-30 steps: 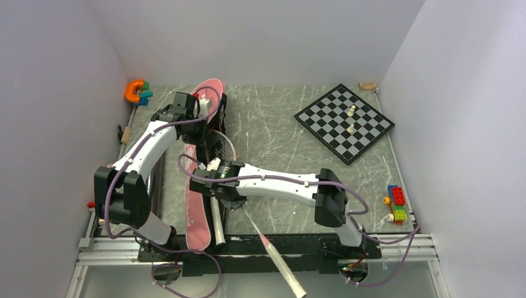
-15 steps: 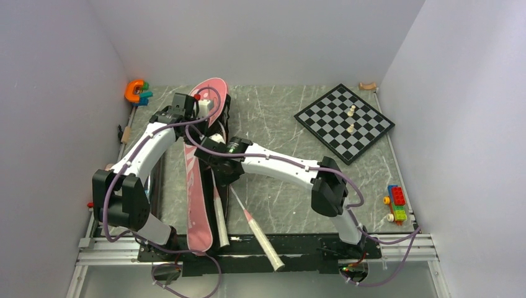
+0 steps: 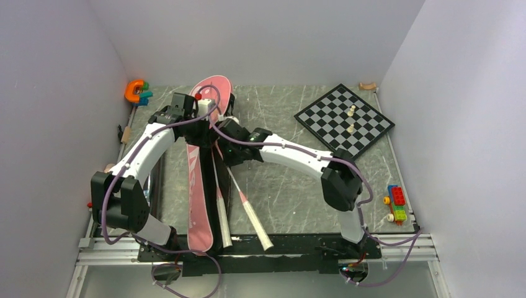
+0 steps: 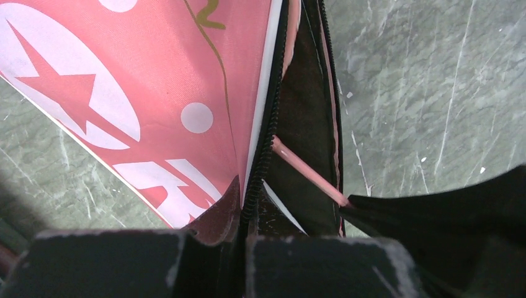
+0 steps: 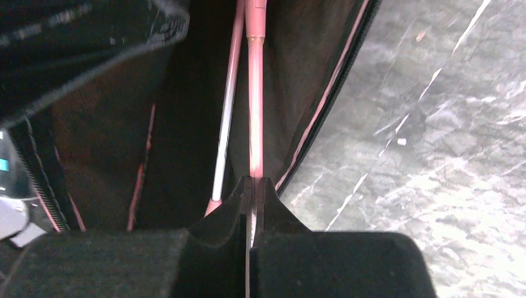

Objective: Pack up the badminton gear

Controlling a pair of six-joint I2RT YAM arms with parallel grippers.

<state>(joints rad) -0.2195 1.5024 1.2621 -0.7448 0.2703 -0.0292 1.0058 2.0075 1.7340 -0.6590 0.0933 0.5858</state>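
Top external view: the pink bag (image 3: 200,186) lies from 12 to 6 o'clock, left of centre. The left gripper (image 3: 206,110) sits at the bag's far end, and the right gripper (image 3: 226,148) is just beside it, its arm covering the racket heads. Two white handles point to 6 o'clock: one racket (image 3: 221,214) along the bag and the second racket (image 3: 253,214) angled outward. A chessboard (image 3: 344,122) is at 2 o'clock, an orange C-shaped toy (image 3: 135,91) at 10 and a brick toy car (image 3: 396,203) at 4.

Left wrist view: the fingers (image 4: 218,208) are pressed together on the bag's zipper edge. The right arm blocks the view at 4 o'clock.

Right wrist view: the fingers (image 5: 239,198) pinch the second racket's pink shaft inside the dark bag.

Rackets (image 3: 222,218) seemingly half inside pink bag (image 3: 200,205)
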